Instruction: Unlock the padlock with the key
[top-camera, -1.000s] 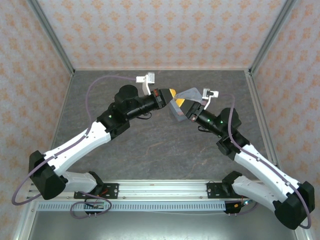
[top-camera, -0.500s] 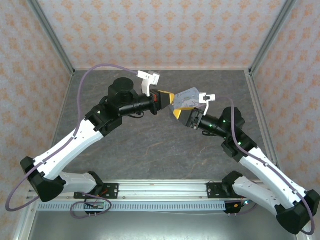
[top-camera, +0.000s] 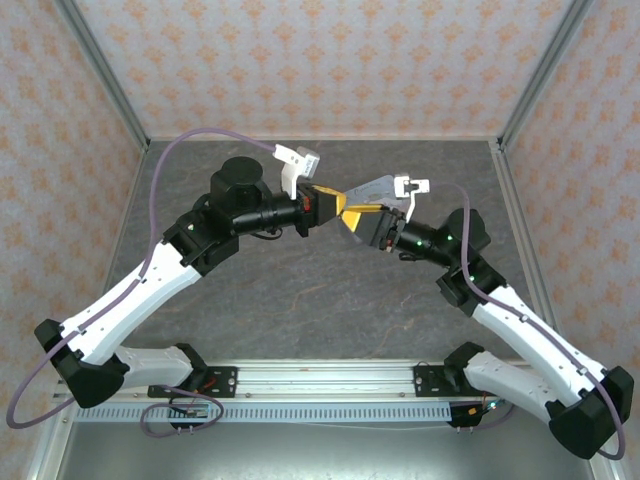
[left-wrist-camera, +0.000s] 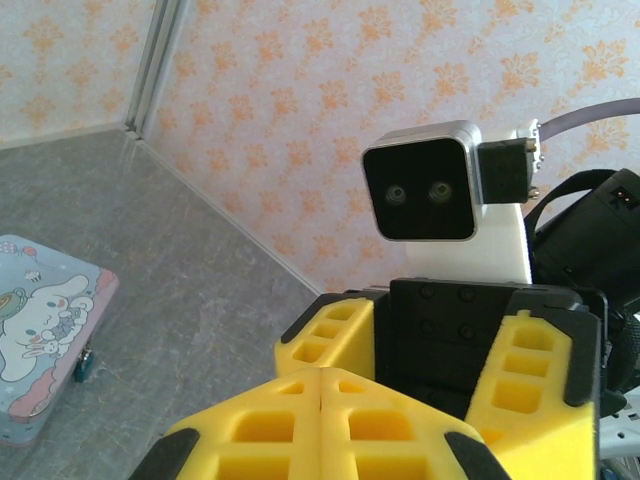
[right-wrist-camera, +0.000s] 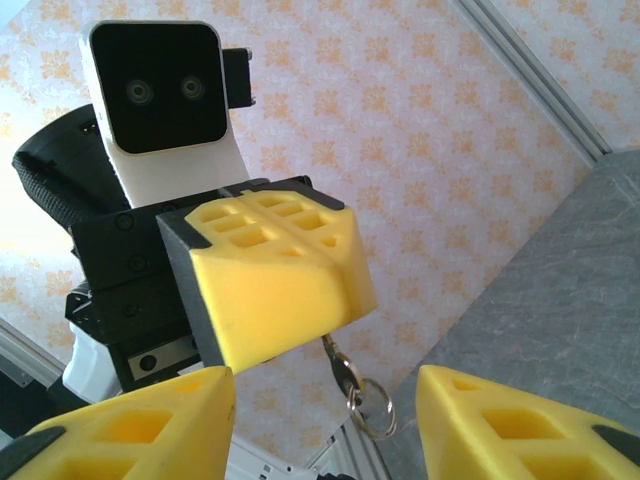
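The tin (left-wrist-camera: 40, 330) runs off the left edge of the left wrist view. The padlock (left-wrist-camera: 85, 362) at its side is too small to tell whether it is locked. The left tool (right-wrist-camera: 290, 300) hides most of the key (right-wrist-camera: 333, 352) between its pressed-together pads. The bottom edge cuts off the spread fingers (right-wrist-camera: 130, 425) of the right tool (right-wrist-camera: 325, 420).
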